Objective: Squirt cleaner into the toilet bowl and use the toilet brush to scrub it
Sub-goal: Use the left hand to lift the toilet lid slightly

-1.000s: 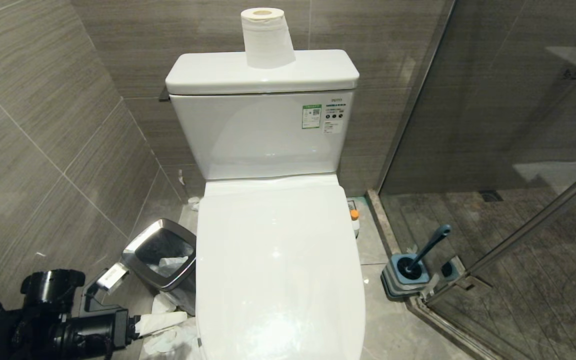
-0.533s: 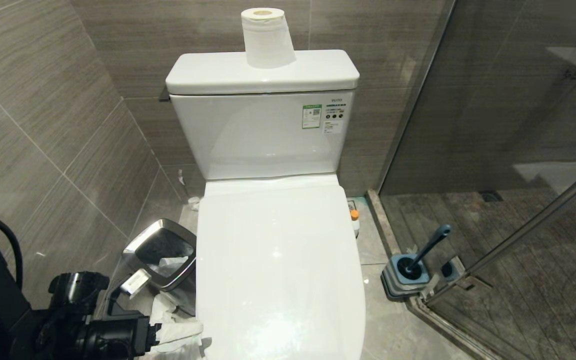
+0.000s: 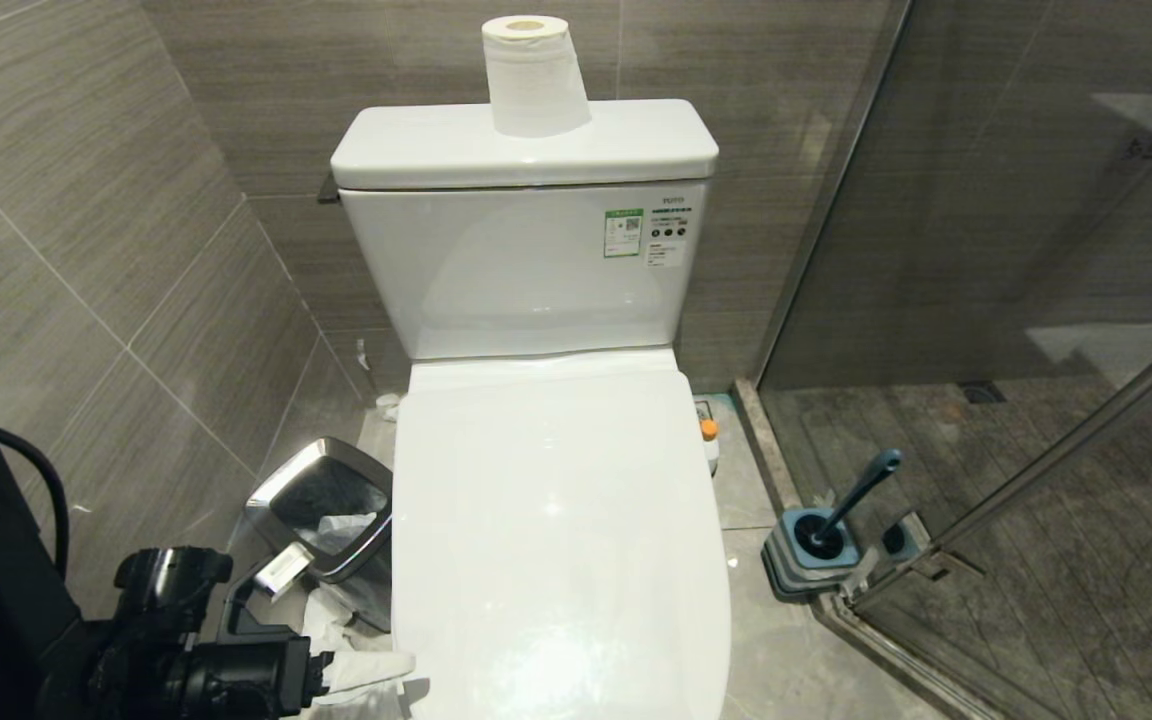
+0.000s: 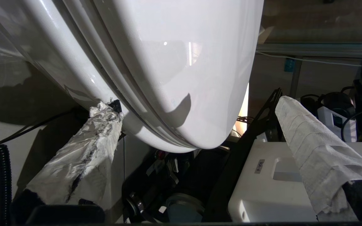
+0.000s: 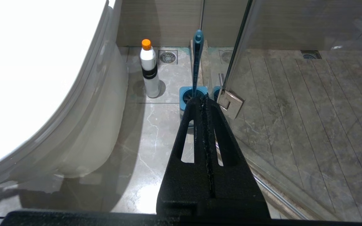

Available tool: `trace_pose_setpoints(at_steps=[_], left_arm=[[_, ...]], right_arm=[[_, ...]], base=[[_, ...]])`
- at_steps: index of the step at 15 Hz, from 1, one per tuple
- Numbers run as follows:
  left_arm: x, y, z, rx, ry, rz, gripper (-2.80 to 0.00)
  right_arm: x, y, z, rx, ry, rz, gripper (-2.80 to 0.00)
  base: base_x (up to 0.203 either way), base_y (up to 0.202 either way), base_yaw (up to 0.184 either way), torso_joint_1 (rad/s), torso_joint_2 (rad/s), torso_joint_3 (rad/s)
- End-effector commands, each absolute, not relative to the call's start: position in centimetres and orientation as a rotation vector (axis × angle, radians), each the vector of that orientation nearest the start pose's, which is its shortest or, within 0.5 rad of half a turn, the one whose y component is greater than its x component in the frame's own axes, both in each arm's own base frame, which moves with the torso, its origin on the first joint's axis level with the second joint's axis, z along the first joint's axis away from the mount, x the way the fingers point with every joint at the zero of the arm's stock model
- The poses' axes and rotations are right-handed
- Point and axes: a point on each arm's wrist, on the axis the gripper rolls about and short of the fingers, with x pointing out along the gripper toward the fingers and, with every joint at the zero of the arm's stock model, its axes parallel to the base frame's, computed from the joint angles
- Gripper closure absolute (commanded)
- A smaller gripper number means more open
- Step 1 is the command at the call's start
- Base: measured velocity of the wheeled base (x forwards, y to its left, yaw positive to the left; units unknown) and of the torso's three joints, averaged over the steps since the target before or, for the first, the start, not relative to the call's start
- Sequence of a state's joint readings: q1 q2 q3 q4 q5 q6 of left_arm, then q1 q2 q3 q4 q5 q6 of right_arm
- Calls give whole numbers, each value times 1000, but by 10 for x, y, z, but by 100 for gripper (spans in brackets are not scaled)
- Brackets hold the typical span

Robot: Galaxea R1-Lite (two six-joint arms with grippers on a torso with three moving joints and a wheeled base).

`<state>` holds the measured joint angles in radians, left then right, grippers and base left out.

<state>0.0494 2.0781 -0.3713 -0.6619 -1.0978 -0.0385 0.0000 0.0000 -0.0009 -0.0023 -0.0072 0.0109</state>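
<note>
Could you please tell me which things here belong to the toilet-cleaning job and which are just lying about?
For the job:
- cleaner, on the floor beside the toilet
- brush, in its holder
- toilet, lid still down
- left gripper, open at the lid's front edge

Lying about:
- bin
- paper roll on the tank

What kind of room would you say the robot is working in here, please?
A bathroom, most likely in a home or hotel: a white toilet with its lid down, a toilet roll on the cistern, and a glass shower screen beside a toilet brush.
</note>
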Motion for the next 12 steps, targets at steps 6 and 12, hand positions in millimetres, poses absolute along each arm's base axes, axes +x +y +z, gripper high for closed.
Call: trace_pose_setpoints(at_steps=[6, 12], left_arm=[[249, -19, -1, -598, 947, -970, -280], [251, -19, -6, -576, 962, -930, -280]], right_arm=[[-23, 0, 76, 11, -5, -8, 0], [-23, 0, 76, 11, -4, -8, 0]], base=[[0, 0, 0, 0, 0, 0], [0, 0, 0, 0, 0, 0]])
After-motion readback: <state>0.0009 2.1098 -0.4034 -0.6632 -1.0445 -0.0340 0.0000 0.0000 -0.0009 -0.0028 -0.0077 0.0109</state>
